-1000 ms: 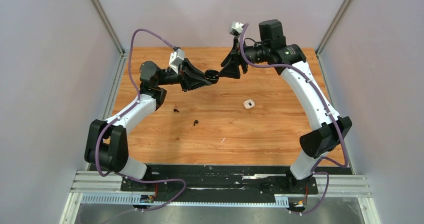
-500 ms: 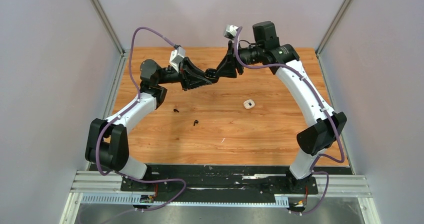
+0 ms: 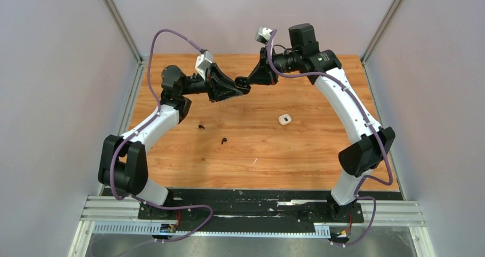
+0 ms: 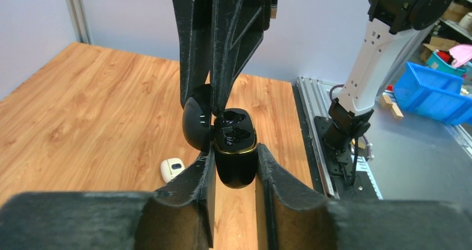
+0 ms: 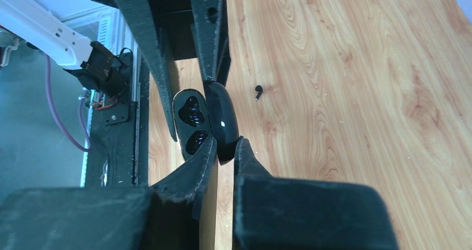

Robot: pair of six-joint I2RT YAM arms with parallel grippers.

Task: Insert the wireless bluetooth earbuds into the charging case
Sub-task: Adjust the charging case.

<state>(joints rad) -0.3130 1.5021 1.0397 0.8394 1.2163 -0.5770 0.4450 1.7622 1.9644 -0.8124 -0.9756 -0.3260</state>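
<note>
Top external view, starting at the left: the white-and-black left arm [image 3: 154, 125] reaches up and inward over the wooden counter [image 3: 320, 159]. Its left end effector [image 3: 238, 89] is clamped on the lower half of a glossy black charging case [image 3: 242, 85], held in the air above the far middle of the counter. In the left wrist view the two padded fingers [image 4: 197, 177] press on opposite sides of the case body. The body stands upright, with a thin gold band round its mouth and two dark, shiny hollows inside; whether anything sits in those hollows I cannot tell. The hinged lid [image 4: 196, 122] is swung open, to the left of the body in that view. Meeting the case from the other side, the right end effector [image 3: 248, 82] has its fingers pressed together on the lid's thin wall, one finger outside the lid and one in the gap between lid and body; the right wrist view shows the same pinch. On the counter nearer the arm bases, left of centre, lies a tiny black stemmed earbud [image 3: 201, 126]. A second black earbud [image 3: 223, 141] lies a little to its right and nearer, the two apart from each other and well apart from the case. Further right, a small rounded white object [image 3: 284, 119] lies flat on the wood. The white-and-black right arm [image 3: 349, 108] arches up from the near right.
</note>
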